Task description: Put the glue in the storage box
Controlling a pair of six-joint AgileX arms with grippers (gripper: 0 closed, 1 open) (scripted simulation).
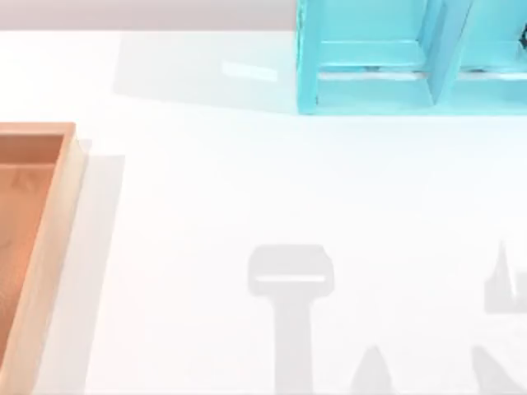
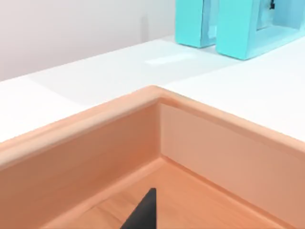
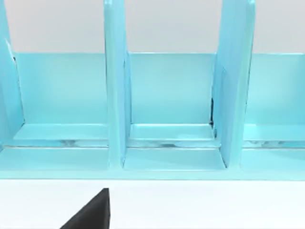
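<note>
The glue is out of view. The storage box (image 1: pixel 37 247), a shallow orange-brown wooden box with lighter rims, lies at the table's left edge and is cut off by the top view's left side. Its inner corner (image 2: pixel 159 129) appears close up in the left wrist view, with bare wooden floor below. My left gripper (image 2: pixel 143 214) is a dark wedge over the inside of the box. My right gripper (image 3: pixel 93 212) is a dark wedge above the white table, facing the shelf unit.
A cyan-blue shelf unit (image 1: pixel 412 58) with upright dividers (image 3: pixel 116 86) stands at the back right; its compartments look bare. Grey shadows of the arms fall on the white table (image 1: pixel 206 189) at the front middle and front right.
</note>
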